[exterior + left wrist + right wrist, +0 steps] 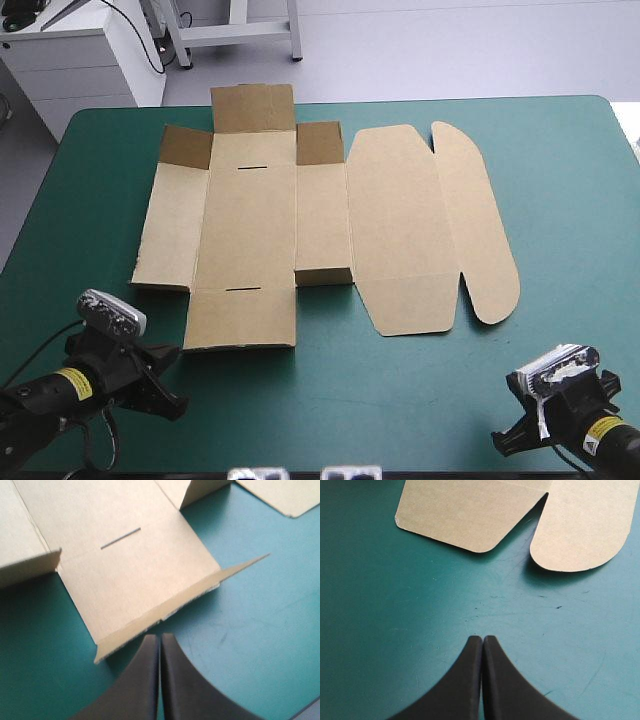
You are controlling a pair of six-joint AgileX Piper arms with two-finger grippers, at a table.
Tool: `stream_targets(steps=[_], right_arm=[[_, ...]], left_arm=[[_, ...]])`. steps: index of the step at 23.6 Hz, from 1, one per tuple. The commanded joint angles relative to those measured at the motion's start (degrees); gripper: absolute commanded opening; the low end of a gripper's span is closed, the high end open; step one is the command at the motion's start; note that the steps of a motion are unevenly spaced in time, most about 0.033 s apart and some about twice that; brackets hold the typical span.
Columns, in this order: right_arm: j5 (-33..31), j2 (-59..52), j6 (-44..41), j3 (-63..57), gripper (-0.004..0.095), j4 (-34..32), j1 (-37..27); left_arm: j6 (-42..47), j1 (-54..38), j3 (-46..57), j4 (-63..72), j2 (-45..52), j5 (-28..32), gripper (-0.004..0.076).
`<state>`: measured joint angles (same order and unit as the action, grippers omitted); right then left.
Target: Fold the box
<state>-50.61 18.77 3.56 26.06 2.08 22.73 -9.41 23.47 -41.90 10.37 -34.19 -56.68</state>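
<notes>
Your box (250,215) lies unfolded on the teal-green cover of the desk (400,400), left of centre and closer to the far edge. Its long axis runs from the desk's left side to its right. It is one cut sheet of plain, matte brown board. Straight creases divide it into rectangular panels on the left. A broad lid panel (400,230) with rounded corners follows, then a long tongue (475,225) with a curved outer edge, which is the piece farthest right. Two thin slots (250,167) are cut in the middle panel, one near each end. The three small flaps (253,108) along the far side look darker and seem tilted up. The near flap (135,590) shows its raw edge and casts a shadow on the cover.

Both arms sit low at the near edge, well apart. Your left pincer (160,639) has its black fingers pressed together in a point, aimed at the near flap and just short of its edge. Your right pincer (483,640) is pressed together too, over bare cover, facing the notch between lid panel and tongue and clear of both.
</notes>
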Motion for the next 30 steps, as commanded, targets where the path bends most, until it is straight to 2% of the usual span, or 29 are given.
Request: stream_targets(steps=[1, 5, 11, 17, 21, 28, 30], right_arm=[[3.56, 0.43, 0.45, 1.52, -0.0014, 0.22, 0.13], [3.56, 0.43, 0.45, 1.52, -0.0014, 0.22, 0.13], [3.56, 0.43, 0.45, 1.52, -0.0014, 0.22, 0.13], [3.56, 0.43, 0.45, 1.52, -0.0014, 0.22, 0.13], [3.56, 0.43, 0.45, 1.52, -0.0014, 0.22, 0.13], [3.56, 0.43, 0.45, 1.52, -0.0014, 0.22, 0.13], [3.56, 0.43, 0.45, 1.52, -0.0014, 0.22, 0.13]], left_arm=[[0.27, 0.12, -7.1, 1.1, -3.85, 1.6, -0.0008], [-0.02, 0.12, -13.14, 0.28, -10.95, 1.7, -0.0008], [-5.83, 0.12, -22.08, 5.16, -23.69, 4.03, 0.0002], [-8.11, -1.09, -30.8, 5.78, -34.46, 3.48, 0.0003], [-16.93, -11.54, -33.78, 12.53, -37.76, -2.32, 0.0015], [-32.72, -46.88, -33.79, 33.76, -37.91, -16.21, 0.0015], [-34.07, -54.01, -33.79, 37.01, -37.91, -17.07, 0.0015]])
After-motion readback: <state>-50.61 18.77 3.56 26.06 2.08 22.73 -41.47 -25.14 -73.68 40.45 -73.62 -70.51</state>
